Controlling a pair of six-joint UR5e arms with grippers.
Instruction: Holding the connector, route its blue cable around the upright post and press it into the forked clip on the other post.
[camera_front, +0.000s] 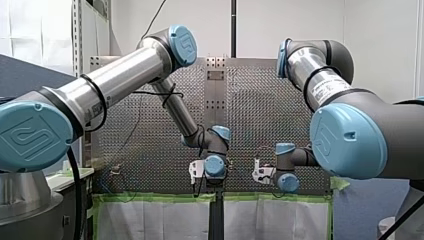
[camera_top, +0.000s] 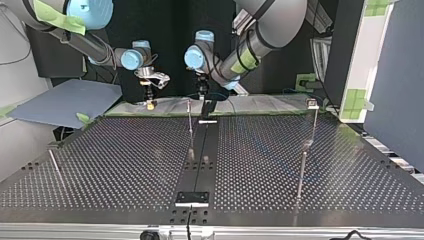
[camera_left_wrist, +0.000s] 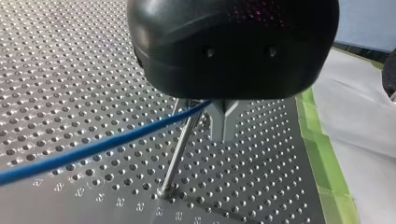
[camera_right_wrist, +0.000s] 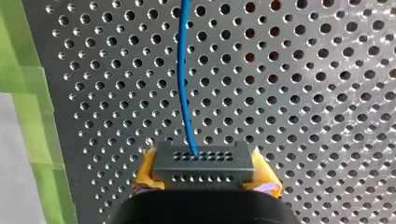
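Perforated table (camera_top: 125, 150) carried the upright post (camera_left_wrist: 180, 151); my left gripper (camera_left_wrist: 224, 123) hung just beside it, blue cable (camera_left_wrist: 93, 150) passing under its body, grip state not discernible. My right gripper (camera_right_wrist: 204, 171) clamped the connector (camera_right_wrist: 204, 161) between yellow pads (camera_right_wrist: 144, 170) near the green tape (camera_right_wrist: 28, 93), presumably to hold the cable taut.

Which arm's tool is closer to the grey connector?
My right. My right tool is shut on the connector, with its yellow pads on both sides. My left tool is away from it, close to the thin post.
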